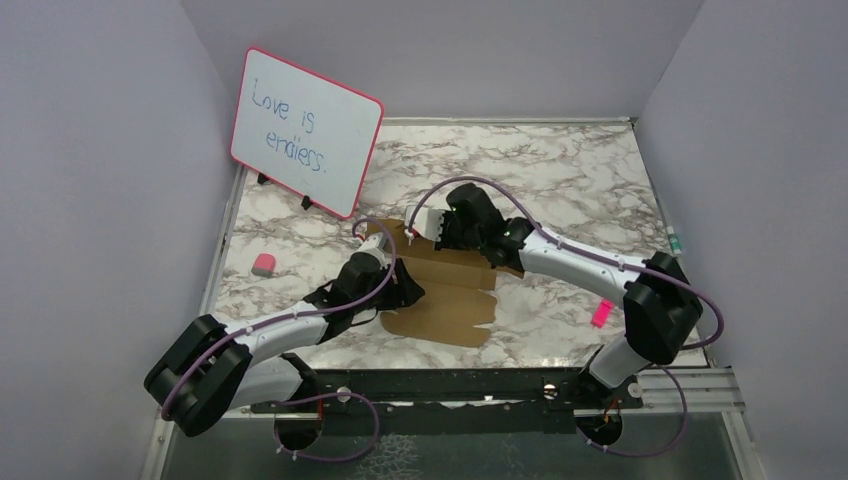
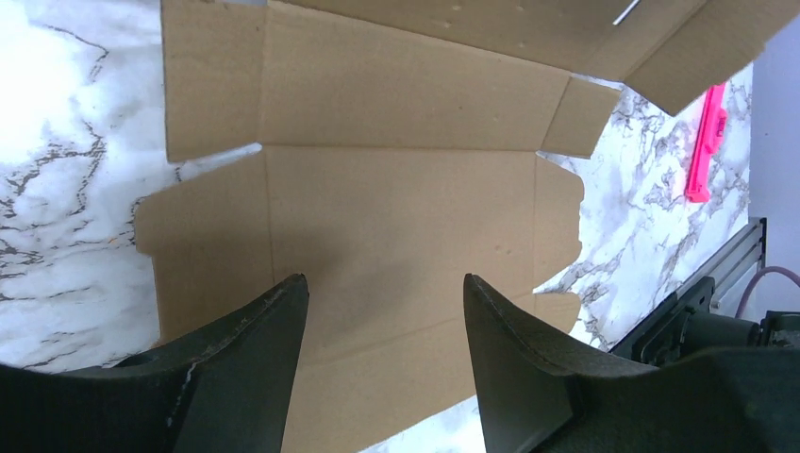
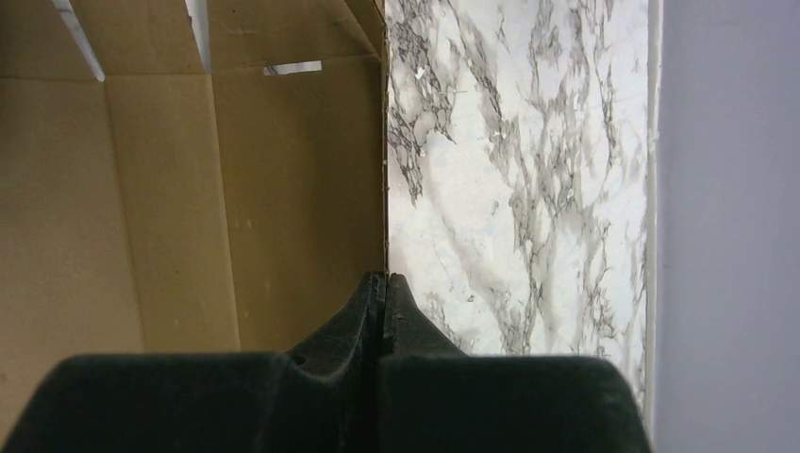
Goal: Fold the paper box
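Note:
The paper box [image 1: 450,295] is a flat brown cardboard sheet with flaps and notches, lying mid-table between the arms. My left gripper [image 1: 403,288] is open at the sheet's left side; in the left wrist view the gripper [image 2: 385,294] hovers over a middle panel of the sheet [image 2: 396,189] with nothing between its fingers. My right gripper [image 1: 440,238] is at the sheet's far edge. In the right wrist view it [image 3: 385,276] is shut on the edge of a raised flap [image 3: 170,189], which stands up from the marble.
A pink-framed whiteboard [image 1: 305,130] stands at the back left. A pink eraser [image 1: 263,265] lies at the left. A pink marker [image 1: 600,313] [image 2: 706,142] lies right of the sheet, and a teal-capped pen [image 1: 676,240] by the right wall. A metal rail [image 1: 480,385] runs along the near edge.

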`<state>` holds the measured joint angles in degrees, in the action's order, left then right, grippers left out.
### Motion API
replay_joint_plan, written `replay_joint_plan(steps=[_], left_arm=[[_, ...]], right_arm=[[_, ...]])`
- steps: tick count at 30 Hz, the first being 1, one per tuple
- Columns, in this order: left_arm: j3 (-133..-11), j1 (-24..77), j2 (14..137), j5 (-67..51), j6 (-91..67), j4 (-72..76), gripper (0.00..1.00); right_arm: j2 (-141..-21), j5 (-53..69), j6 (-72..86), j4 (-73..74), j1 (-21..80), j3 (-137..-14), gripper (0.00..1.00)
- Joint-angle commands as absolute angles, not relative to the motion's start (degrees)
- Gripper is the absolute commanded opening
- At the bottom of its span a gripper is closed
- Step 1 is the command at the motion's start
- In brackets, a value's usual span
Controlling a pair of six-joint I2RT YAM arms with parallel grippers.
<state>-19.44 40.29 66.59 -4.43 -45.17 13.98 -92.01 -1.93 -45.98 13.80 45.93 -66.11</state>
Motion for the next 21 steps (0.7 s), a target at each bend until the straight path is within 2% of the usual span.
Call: replay_joint_plan(steps=[1, 9, 21], left_arm=[[-18.27, 40.17, 67.85, -2.59, -46.81, 17.9, 0.62], [-16.32, 40.16, 68.17, -0.77, -48.4, 19.87, 0.62], [-17.93, 40.17, 73.36, -0.44, -48.98, 22.05, 0.62]], right_arm=[[-87.75, -8.62, -46.69, 5.66, 48.58, -62.0, 0.01], [-83.18, -12.54, -46.07, 0.7, 54.77, -55.86, 0.01], [-83.2, -18.13, -45.47, -3.35, 60.01, -50.53, 0.01]])
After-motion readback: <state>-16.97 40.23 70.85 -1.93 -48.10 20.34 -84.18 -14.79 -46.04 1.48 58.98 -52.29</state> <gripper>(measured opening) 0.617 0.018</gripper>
